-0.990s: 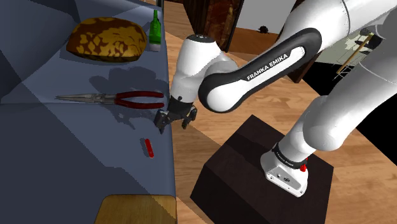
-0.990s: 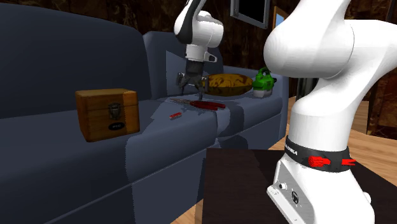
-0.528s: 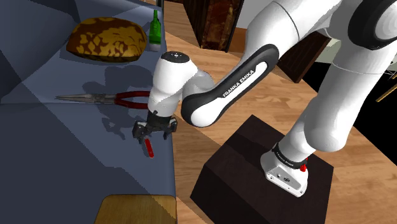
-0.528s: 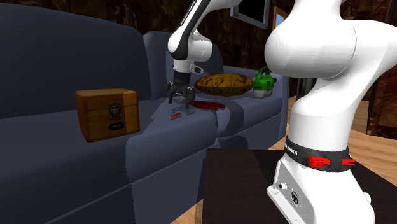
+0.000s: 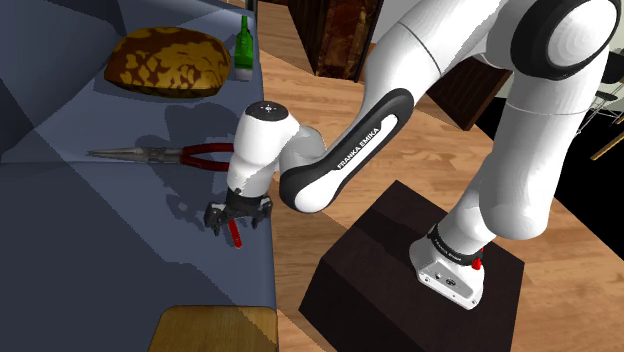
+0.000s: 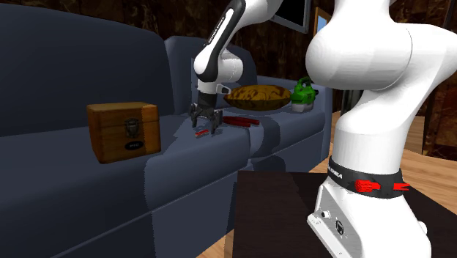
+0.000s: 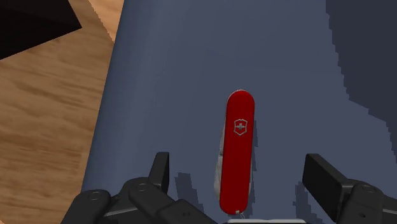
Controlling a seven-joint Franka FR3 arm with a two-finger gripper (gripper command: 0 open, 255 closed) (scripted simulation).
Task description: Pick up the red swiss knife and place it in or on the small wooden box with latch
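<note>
Now, at the second exterior view's left, the small brown wooden box with latch (image 6: 123, 130) stands on the blue sofa seat (image 6: 209, 152). Right of it the slim red Swiss knife (image 7: 238, 153) lies flat under the black pincer (image 5: 238, 218), whose fingers stand apart, one on each side of its long axis, not touching it.

The red pocket knife (image 7: 236, 153) lay flat and folded shut on the blue-grey sofa seat (image 6: 220, 157), near the seat's front edge. It was a slim bar with rounded ends, with a small white cross-and-shield badge on its upper face and grey metal showing along one long side. The wooden box (image 6: 123, 130) stood upright on the same seat, well apart from the red pocket knife. Its lid was closed, with a dark metal latch on its front.
</note>
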